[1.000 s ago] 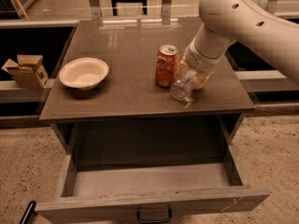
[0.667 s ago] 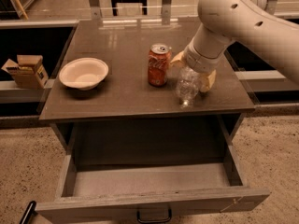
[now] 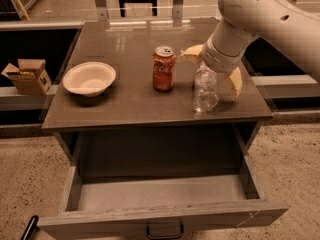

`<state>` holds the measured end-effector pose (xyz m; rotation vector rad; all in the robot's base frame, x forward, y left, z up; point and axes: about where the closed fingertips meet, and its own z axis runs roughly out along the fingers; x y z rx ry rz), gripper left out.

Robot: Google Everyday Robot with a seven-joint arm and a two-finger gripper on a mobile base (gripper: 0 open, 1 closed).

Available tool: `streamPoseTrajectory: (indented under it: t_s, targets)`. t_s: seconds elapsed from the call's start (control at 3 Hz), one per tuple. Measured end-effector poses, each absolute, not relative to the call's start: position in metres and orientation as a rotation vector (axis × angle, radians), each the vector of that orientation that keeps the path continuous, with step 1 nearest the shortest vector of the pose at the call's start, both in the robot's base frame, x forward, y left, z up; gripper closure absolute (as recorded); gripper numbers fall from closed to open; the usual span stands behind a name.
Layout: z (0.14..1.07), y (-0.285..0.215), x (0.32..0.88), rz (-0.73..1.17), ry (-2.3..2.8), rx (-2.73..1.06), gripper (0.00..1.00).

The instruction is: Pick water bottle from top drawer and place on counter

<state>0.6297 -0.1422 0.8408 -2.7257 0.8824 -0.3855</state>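
The water bottle lies on its side on the counter, near its front right, just right of a red soda can. My gripper is over the bottle's far part. Its yellowish fingers are spread wide, one on each side of the bottle, and do not squeeze it. The white arm comes in from the upper right. The top drawer is pulled open below the counter. Its pale floor is bare and its dark handle is at the front.
A white bowl sits on the counter's left part. A cardboard box rests on a low ledge to the left. Chair legs stand behind the counter. A dark rod end lies on the floor at the bottom left.
The bottle went from tilted in the gripper to lying on its side on the counter. The fingers have spread apart. The red can has shifted a little to the left.
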Motion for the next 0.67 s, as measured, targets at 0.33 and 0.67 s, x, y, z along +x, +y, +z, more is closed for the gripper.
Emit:
streamPoseTrajectory:
  t_s: [0.33, 0.67]
  targets:
    - [0.8618, -0.1486, 0.6328, -0.388, 0.987, -2.636, 0.00]
    - [0.8618, -0.1486, 0.6328, -0.388, 0.987, -2.636, 0.00]
